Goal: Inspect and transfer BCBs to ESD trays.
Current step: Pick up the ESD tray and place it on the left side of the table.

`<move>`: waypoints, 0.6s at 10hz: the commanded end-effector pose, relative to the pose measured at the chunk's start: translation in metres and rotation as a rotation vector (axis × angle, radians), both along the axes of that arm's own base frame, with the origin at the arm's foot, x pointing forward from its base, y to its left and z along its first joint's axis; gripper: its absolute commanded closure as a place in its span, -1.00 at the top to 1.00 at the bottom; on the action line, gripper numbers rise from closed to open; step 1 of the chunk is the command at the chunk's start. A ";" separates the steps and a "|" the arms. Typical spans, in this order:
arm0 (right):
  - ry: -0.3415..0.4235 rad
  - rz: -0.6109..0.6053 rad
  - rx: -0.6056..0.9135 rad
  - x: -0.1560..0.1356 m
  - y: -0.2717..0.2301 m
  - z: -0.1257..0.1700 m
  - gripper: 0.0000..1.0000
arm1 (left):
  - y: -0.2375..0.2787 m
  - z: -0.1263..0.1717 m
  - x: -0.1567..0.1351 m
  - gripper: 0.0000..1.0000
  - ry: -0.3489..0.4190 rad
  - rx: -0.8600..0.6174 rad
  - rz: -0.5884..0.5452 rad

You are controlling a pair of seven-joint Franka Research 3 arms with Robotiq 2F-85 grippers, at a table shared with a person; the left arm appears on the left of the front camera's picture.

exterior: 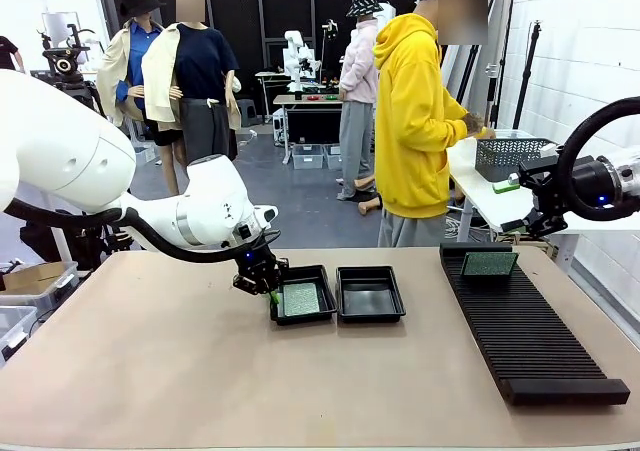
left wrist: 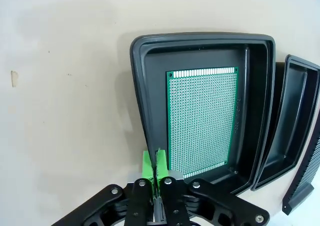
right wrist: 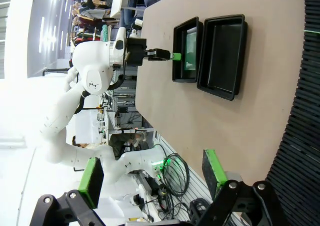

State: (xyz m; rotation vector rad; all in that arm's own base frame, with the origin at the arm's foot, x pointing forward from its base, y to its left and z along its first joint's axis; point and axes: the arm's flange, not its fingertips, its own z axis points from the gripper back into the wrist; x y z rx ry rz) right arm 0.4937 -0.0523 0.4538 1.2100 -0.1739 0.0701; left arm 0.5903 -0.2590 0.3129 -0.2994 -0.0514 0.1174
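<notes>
Left gripper [left wrist: 153, 161] is sitting clenched, its green pads closed with the loaded tray's rim between them. It is gripping the outer rim of the loaded ESD tray [left wrist: 200, 37], on the side facing away from the empty ESD tray [left wrist: 295, 110].

First BCB [left wrist: 202, 121] is lying flat on the loaded tray's floor, clear of the pads.

Second BCB [exterior: 490, 263] is standing propped, apparently leaning, in the slotted rack [exterior: 530, 341]. It is well apart from the loaded tray, beyond the empty one.

Right gripper [right wrist: 152, 175] is hanging released with jaws wide, carrying nothing. It is also well apart from the loaded tray, out on the rack side.

Handling judgement: the boards are looking thin, light and stiff, with smooth faces likely to slip under the pads. I am expecting an edge pinch to be needed. On the racked board the exposed top edge is offering the best hold, taken near its middle to avoid twisting. A firm clamp on the face is risking scratches, and a drop into the empty tray is risking a chipped corner.
</notes>
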 end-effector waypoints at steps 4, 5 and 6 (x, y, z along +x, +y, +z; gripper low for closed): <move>0.016 -0.011 -0.023 0.000 0.002 0.003 1.00 | 0.054 0.022 -0.008 -1.00 0.059 0.001 -0.068; 0.016 -0.011 -0.023 0.000 0.002 0.003 1.00 | 0.065 0.023 -0.009 -1.00 0.051 0.005 -0.067; 0.016 -0.011 -0.023 0.000 0.002 0.003 1.00 | 0.079 0.025 -0.009 -1.00 0.035 0.001 -0.057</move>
